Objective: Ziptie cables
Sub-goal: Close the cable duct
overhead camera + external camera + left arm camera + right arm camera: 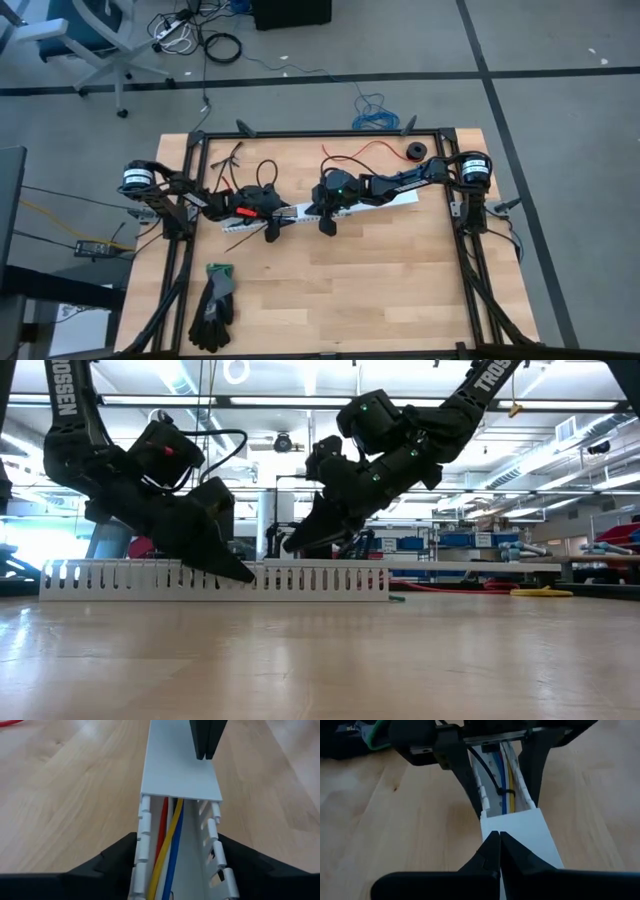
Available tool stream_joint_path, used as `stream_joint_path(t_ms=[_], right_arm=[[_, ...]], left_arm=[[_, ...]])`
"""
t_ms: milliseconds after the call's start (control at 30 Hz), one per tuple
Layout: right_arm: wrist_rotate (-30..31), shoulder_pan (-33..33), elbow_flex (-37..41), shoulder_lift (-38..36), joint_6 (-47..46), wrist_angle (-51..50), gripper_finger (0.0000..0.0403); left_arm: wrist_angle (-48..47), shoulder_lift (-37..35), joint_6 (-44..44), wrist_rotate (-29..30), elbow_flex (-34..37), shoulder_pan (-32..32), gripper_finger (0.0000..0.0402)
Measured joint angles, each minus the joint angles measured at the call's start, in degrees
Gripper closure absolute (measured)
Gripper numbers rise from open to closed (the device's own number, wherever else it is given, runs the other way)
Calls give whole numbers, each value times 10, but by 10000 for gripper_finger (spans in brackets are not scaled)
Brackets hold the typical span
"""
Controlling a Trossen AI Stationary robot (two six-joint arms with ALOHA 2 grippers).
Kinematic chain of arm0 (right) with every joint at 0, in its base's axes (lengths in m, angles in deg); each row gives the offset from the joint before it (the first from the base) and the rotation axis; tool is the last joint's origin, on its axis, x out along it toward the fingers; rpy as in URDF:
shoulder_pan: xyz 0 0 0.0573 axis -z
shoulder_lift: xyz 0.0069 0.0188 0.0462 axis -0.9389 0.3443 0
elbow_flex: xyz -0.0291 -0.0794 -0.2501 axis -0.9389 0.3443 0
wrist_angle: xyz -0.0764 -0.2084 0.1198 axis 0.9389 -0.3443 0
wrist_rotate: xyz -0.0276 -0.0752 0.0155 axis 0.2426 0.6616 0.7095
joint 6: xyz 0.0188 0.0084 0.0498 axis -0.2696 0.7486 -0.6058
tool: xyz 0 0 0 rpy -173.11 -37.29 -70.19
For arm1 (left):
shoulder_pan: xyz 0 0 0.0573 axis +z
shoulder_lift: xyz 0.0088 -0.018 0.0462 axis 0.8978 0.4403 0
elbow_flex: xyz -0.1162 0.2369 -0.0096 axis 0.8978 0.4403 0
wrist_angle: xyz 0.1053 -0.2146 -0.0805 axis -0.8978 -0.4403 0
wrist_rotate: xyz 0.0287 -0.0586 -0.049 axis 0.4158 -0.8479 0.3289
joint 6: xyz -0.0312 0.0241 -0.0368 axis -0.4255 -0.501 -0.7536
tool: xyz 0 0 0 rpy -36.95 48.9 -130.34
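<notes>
the cables, red, yellow and blue strands showing, lie inside the slotted white cable channel, running lengthwise along it. the channel's long axis stretches across the middle of the wooden worktop, from the left arm toward the right arm, so both arms face each other along it.

the left hand is nearest the wires: its dark fingers stand partly open, one on each outer side of the channel's uncovered stretch, the cables directly between them, and it grips the channel by its side walls. beyond it, a white lid covers the rest of the channel.

the right hand is closed, fingertips pressed together and resting on that lid just behind its edge. in its wrist view a dark ziptie already seems to ring the wires near the lid's edge.

a pair of dark gloves lies well apart, toward the worktop's front left.
</notes>
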Motion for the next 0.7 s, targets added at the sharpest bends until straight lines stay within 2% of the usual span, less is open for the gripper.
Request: stream_joint_path(t_ms=[133, 333, 400, 567, 700], right_arm=[[0, 0, 0, -9, -12, -35, 403], [34, 0, 0, -33, -36, -115, 403], [30, 1, -3, -14, -46, -104, 403], [-40, 6, -39, 70, -56, -24, 403], [-42, 6, -71, 83, -25, -12, 403]], left_arm=[[-1, 0, 0, 0, 0, 0, 152], [-2, 0, 3, 0, -1, 0, 152], [-2, 0, 8, 0, -1, 0, 151], [-3, -1, 13, 0, 0, 0, 151], [-4, -1, 14, 1, 0, 0, 151]])
